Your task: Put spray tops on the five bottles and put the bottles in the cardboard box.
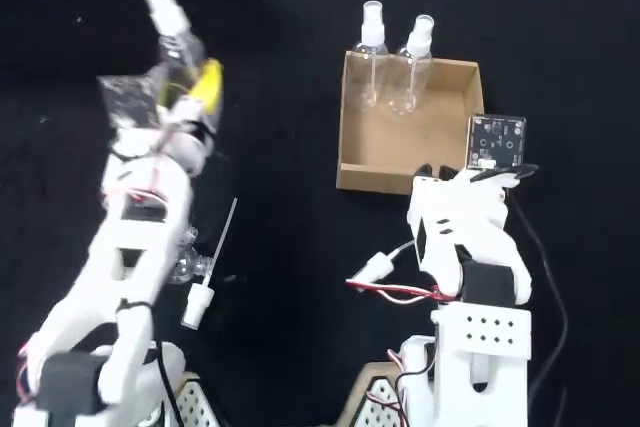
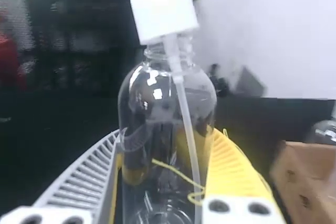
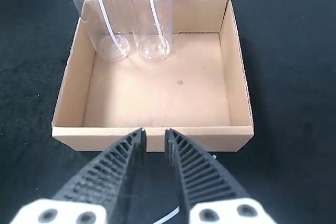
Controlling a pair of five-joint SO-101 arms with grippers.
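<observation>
The left gripper (image 2: 168, 140) is clamping a clear bottle (image 2: 157, 103) by its body between a grey jaw and a yellow one. It is holding the bottle raised over the far left of the black table (image 1: 290, 147), with a white spray top (image 2: 160, 3) sitting on the neck and the dip tube running down inside. The cardboard box (image 3: 233, 77) is sitting right of centre. A capped bottle (image 3: 102, 19) and a second capped bottle (image 3: 149, 19) are standing in it side by side against its far wall. The right gripper (image 3: 155, 135) is hovering just outside the box's near wall, its jaws parted by only a narrow gap and gripping nothing. A loose spray top (image 1: 375, 267) is lying on the table just beside the right arm's red wires. Another loose top (image 1: 198, 304) is lying near the left arm, its tube pointing toward the far side. Beside it a lying bottle (image 1: 190, 257) is resting on its side, partly hidden under that arm.
</observation>
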